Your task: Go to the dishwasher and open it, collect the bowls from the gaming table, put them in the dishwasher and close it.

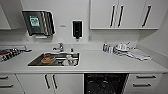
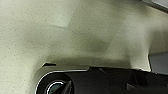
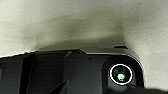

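Facing the white counter (image 1: 100, 62), the dishwasher (image 1: 105, 83) below stands open and dark. A sink (image 1: 53, 59) holds dishes. How the grippers stand, I cannot tell.

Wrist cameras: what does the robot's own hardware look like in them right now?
In both wrist views the hardware is a wide black plate with angular edges and a rounded corner trimmed by a thin pale line. Each corner carries a round fitting ringed in white; the right one has a greenish centre. Behind lies a pale speckled floor.

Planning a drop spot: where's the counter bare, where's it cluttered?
Bare: the worktop between the sink and the bottles, above the open dishwasher. Crowded: the sink itself, the back right corner with crockery, and the far left edge.
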`<state>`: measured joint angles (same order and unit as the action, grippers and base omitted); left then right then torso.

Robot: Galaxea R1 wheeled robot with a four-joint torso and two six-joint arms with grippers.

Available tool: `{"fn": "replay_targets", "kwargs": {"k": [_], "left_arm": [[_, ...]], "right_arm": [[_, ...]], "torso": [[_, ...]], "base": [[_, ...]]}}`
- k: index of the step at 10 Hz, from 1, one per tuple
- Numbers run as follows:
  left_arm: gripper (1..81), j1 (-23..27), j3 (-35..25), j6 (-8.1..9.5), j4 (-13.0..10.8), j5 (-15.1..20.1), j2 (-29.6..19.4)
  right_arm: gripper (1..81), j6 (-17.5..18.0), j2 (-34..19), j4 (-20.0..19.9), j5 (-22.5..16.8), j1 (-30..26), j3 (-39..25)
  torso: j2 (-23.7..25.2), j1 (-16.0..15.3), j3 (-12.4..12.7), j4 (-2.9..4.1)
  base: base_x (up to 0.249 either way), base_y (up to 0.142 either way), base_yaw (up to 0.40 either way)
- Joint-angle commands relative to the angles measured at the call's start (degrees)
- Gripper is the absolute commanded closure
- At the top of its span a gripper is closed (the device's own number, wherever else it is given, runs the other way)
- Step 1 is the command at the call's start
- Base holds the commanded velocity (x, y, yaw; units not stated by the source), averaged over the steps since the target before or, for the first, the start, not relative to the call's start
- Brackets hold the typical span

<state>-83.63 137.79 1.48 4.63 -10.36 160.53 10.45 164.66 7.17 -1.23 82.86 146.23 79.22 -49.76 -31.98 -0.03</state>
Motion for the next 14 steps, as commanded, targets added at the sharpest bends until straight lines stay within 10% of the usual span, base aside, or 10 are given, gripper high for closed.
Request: {"fn": "replay_targets", "kwargs": {"k": [1,6,14], "left_arm": [[1.0,2.8,-0.3,-0.33,-0.5,2.5,-0.8],[1.0,2.9,-0.3,-0.33,-0.5,2.5,-0.8],[1.0,2.9,-0.3,-0.33,-0.5,2.5,-0.8]], "right_arm": [[1.0,-0.3,1.0,1.0,-2.6,-2.6,1.2],[1.0,-0.3,1.8,1.0,-2.6,-2.6,1.5],[1.0,-0.3,1.9,1.2,-2.6,-2.7,1.5]], "torso": [[-5.5,3.5,0.0,0.00],[-16.0,10.3,0.0,0.00],[-31.6,20.3,15.5,0.00]], "base": [[0.000,0.000,0.000],[0.000,0.000,0.000],[0.000,0.000,0.000]]}}
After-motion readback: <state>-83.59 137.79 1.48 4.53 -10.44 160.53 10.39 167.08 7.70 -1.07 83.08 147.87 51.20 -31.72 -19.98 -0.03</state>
